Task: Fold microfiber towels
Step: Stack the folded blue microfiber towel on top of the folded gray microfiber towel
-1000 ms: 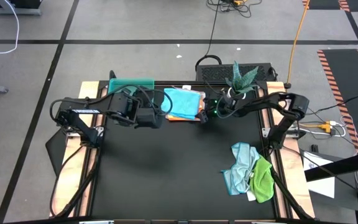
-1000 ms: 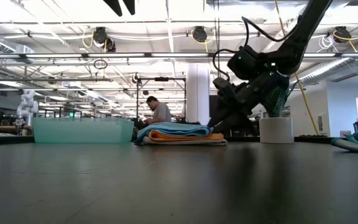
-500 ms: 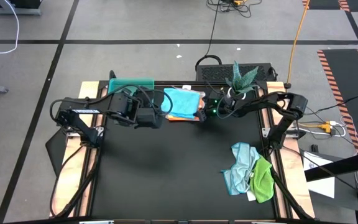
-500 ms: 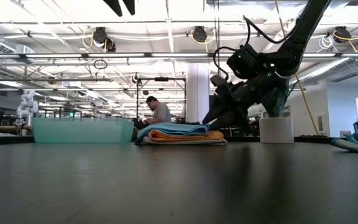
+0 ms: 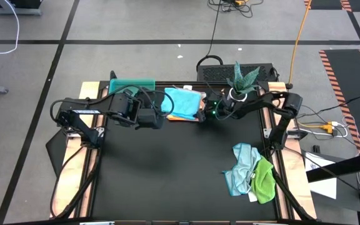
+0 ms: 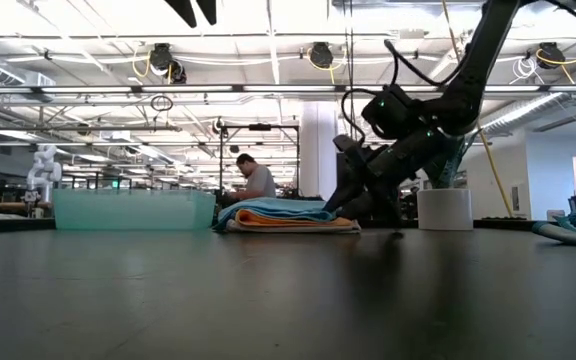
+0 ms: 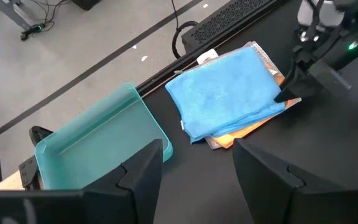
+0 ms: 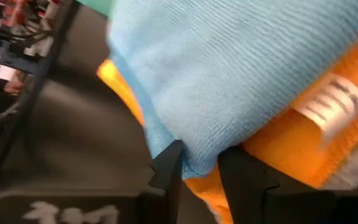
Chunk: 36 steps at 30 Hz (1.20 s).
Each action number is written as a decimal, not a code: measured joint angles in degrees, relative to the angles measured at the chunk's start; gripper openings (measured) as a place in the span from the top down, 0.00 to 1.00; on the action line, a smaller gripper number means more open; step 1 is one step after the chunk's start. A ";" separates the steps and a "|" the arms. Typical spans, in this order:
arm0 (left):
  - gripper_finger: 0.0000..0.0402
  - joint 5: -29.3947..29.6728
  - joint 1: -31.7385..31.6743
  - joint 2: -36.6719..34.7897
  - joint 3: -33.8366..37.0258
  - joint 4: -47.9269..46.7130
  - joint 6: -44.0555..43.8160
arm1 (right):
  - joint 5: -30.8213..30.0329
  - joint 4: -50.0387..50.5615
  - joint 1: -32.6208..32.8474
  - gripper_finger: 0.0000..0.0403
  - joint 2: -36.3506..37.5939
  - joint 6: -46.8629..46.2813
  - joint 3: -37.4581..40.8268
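- Three folded microfiber towels lay stacked at the upper centre of the high view: a bright blue towel (image 5: pixel 183 102) on top, a yellow-orange towel (image 7: pixel 253 127) under it, and a white-grey towel (image 6: pixel 298 229) at the bottom.
- Two more soft cloths sat crumpled together at the lower right of the dark worktop (image 5: pixel 167 169): a pale blue towel (image 5: pixel 241 164) and a green towel (image 5: pixel 265 181), touching each other.
- One rigid teal tray (image 5: pixel 132 85), rectangular with raised walls, stood just left of the stack.
- One potted plant (image 5: pixel 241 80) with pointed leaves stood in a white round pot, right of the stack.
- The right tool (image 5: pixel 204 114) was at the stack's right edge; its two dark fingers (image 8: pixel 168 171) were pinched on the bright blue towel's edge, whose fine ribbed weave and, on the yellow-orange towel below, a small white tag showed in the right wrist view.
- The left tool (image 5: pixel 161 117) hovered left of the stack, its fingers (image 7: pixel 143 171) spread apart and holding nothing.
- One person sat far behind the worktop in the low view.
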State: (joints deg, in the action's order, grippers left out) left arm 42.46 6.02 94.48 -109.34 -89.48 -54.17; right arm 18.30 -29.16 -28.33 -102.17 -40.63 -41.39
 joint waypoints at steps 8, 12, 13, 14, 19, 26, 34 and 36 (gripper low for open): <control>0.51 0.02 0.00 0.00 0.00 0.00 0.17 | -0.23 8.39 -0.83 0.98 7.18 5.18 -0.07; 0.51 0.02 0.00 0.00 0.00 0.00 0.48 | -0.22 11.58 -1.37 0.98 9.92 5.40 -0.10; 0.51 0.02 0.00 0.00 0.00 0.00 0.48 | -0.21 12.16 -1.55 0.99 10.70 5.69 -0.06; 0.51 0.02 0.00 0.00 0.00 0.00 0.48 | -0.21 12.48 -1.74 0.99 11.57 6.08 -0.07; 0.51 0.35 0.00 0.00 0.00 0.03 0.48 | -0.14 16.29 -3.20 0.99 14.41 7.65 -0.11; 0.51 0.59 0.00 0.00 0.00 0.03 0.48 | -1.64 21.35 -3.37 0.99 14.05 11.47 -0.09; 0.51 0.59 0.00 0.00 0.00 0.20 0.43 | -1.85 18.77 -3.41 0.83 14.05 14.80 -0.09; 0.51 0.59 0.00 0.00 0.00 0.20 0.16 | -1.89 18.77 -3.41 0.76 14.05 14.81 -0.09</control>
State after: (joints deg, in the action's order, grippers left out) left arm 43.05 6.02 94.48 -109.34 -89.27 -54.00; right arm 16.40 -10.39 -31.75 -88.12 -25.82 -41.47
